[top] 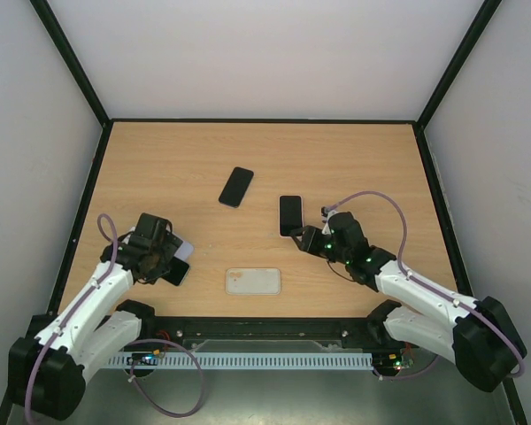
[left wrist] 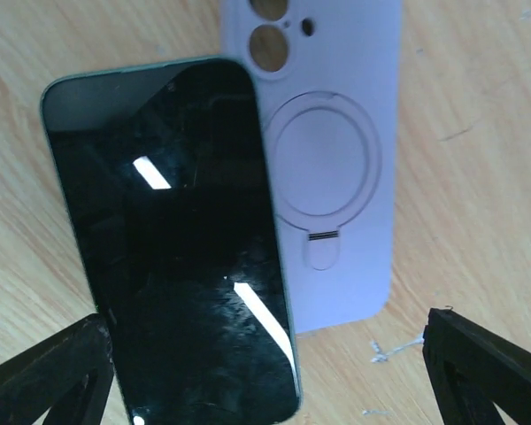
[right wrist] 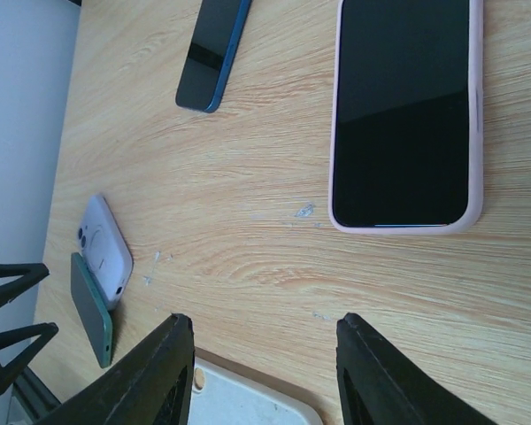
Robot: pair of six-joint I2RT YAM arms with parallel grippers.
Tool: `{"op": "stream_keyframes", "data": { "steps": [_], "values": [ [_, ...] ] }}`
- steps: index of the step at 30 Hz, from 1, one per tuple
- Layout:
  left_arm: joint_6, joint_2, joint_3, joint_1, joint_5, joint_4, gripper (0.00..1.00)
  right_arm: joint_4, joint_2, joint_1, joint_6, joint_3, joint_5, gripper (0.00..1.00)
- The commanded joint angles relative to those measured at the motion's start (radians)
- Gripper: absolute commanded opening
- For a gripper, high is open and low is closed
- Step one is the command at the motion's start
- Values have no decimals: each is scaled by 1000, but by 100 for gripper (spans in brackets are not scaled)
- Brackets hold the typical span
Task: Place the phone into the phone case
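The left gripper [left wrist: 264,354] is hovering spread wide over the phone [left wrist: 168,239], which is seemingly overlapping the case [left wrist: 336,168]; the right gripper [right wrist: 264,326] is hanging parted.

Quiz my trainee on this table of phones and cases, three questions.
1. True or false: the green-edged phone lies partly over the lavender case.
2. How many phones lie on the table?
3. The left end effector is: A) open, B) shut on a phone, C) shut on a case.
Key: 1 true; 2 three; 3 A.
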Motion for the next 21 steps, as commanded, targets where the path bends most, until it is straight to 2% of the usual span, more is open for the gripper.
{"op": "stream_keyframes", "data": {
  "steps": [1,11,21],
  "values": [
    [9,21,-39,32,50,-2,93,41,17,11,5,-12,27,45],
    [37,31,-105,93,95,77,89,65,37,39,19,1,26,44],
    [43,44,-159,134,144,124,87,161,163,207,69,69,68,44]
  ]
}}
